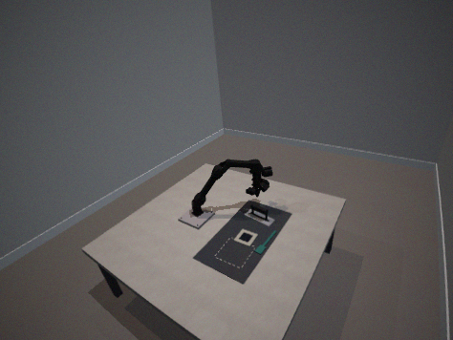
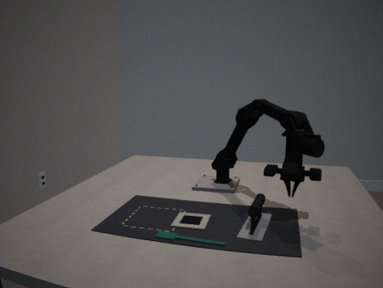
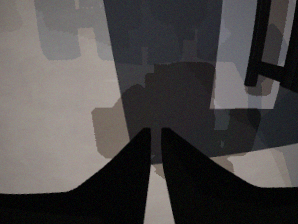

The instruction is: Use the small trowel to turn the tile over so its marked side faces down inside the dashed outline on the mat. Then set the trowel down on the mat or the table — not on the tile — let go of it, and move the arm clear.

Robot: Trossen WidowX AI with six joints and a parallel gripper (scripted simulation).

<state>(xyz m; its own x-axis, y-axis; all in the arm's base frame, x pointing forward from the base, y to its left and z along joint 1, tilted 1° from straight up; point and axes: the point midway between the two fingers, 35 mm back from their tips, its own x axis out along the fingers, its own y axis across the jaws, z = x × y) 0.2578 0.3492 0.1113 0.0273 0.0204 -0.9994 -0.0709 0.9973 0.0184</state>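
You're looking at a bare test room: plain grey walls (image 1: 119, 95), brown floor (image 1: 382, 191), a white wall outlet (image 2: 42, 180) far left, one beige square table (image 1: 143, 267).

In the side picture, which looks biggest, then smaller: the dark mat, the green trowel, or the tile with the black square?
Largest to smallest, as they look in the exterior view:
1. dark mat
2. green trowel, longer than the tile but much thinner
3. tile
The trowel lies nearer the camera, so ranks 2 and 3 are unsure.
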